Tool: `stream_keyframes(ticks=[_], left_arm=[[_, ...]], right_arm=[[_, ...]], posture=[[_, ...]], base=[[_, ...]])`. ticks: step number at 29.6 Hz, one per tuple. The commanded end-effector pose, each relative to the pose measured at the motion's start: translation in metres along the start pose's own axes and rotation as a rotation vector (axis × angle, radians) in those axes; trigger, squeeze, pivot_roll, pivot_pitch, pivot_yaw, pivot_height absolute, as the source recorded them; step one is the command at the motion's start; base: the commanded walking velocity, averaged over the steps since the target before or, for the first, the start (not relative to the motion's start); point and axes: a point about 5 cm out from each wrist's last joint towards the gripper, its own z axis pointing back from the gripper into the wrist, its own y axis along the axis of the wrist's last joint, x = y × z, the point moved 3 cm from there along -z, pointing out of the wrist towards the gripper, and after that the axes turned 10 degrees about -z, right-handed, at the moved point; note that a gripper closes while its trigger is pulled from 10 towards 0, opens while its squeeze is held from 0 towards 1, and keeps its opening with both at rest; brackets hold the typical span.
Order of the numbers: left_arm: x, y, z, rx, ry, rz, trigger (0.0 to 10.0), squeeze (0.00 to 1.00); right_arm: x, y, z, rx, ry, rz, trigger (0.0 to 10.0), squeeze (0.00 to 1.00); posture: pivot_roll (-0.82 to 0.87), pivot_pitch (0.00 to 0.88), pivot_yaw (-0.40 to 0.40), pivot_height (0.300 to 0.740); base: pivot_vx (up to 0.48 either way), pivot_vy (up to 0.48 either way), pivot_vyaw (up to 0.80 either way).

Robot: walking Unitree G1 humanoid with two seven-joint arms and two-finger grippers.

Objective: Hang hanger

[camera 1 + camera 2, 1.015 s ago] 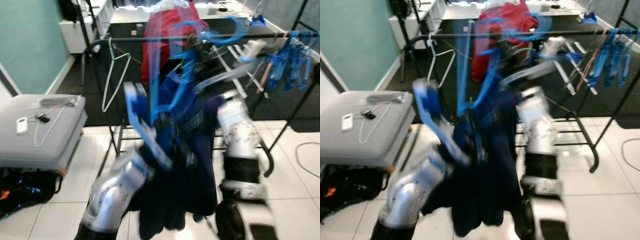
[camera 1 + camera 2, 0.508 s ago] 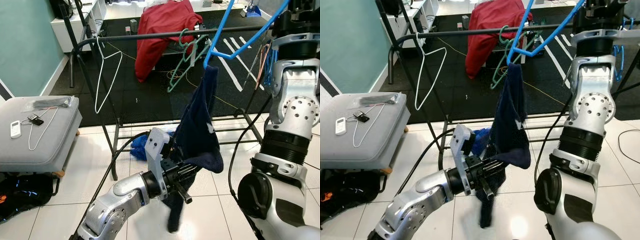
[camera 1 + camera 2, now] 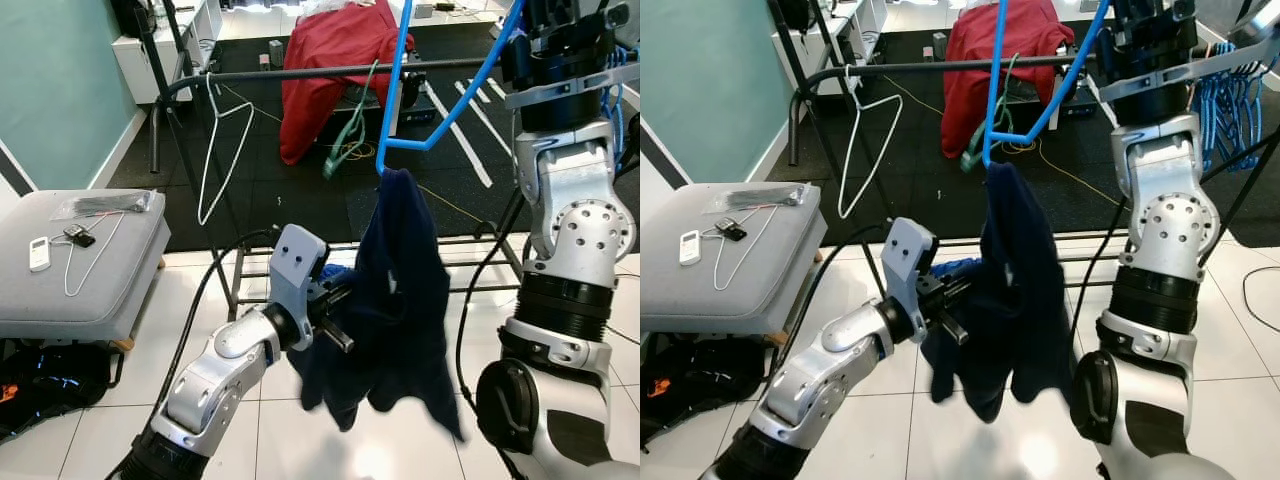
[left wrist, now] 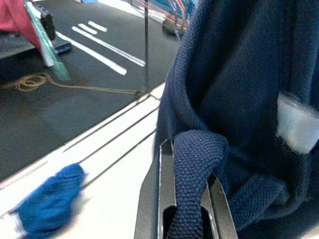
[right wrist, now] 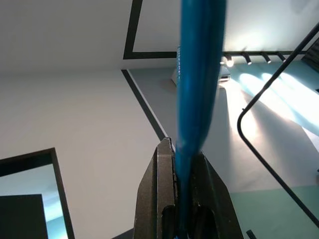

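A blue plastic hanger [image 3: 470,82] is held high at the upper right, my right gripper [image 5: 183,149] shut on one of its bars. A navy garment [image 3: 400,280] droops from the hanger's lower corner and hangs clear of the floor tiles. My left gripper [image 3: 335,325] reaches in from the left at mid-height and is shut on a thick hem of that garment [image 4: 194,159]. The black clothes rail [image 3: 300,73] runs across behind the hanger.
On the rail hang a white wire hanger [image 3: 222,150] and a green hanger [image 3: 350,135]; a red garment [image 3: 330,60] lies behind it. A grey ottoman [image 3: 80,290] with a remote [image 3: 40,253] stands at left. Several blue hangers [image 3: 1225,90] hang far right. A blue cloth [image 4: 47,209] lies under the rack.
The blur has cleared. My left gripper has moved down with the garment's hem, spreading the cloth wider. The hanger has swung so its near bar stands almost upright.
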Motion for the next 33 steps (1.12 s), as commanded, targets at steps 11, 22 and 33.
stream_keyframes(ticks=[11, 22, 33], left_arm=[[-0.017, -0.007, 0.006, -0.014, 0.049, -0.035, 10.0, 0.59], [-0.016, -0.006, 0.005, 0.005, 0.057, -0.017, 10.0, 0.00], [-0.069, 0.059, 0.050, 0.470, 0.120, 0.351, 10.0, 0.00]], right_arm=[[-0.020, -0.012, 0.000, -0.069, 0.112, -0.040, 0.0, 0.00], [-0.022, -0.023, 0.000, -0.118, 0.123, -0.041, 0.0, 0.00], [-0.022, -0.022, 0.002, -0.142, 0.127, -0.016, 0.0, 0.00]], posture=[[-0.12, 0.103, 0.045, 0.740], [-0.12, 0.101, 0.040, 0.740], [-0.12, 0.091, 0.040, 0.740]], base=[[0.000, 0.000, 0.00], [0.000, 0.000, 0.00], [0.000, 0.000, 0.00]])
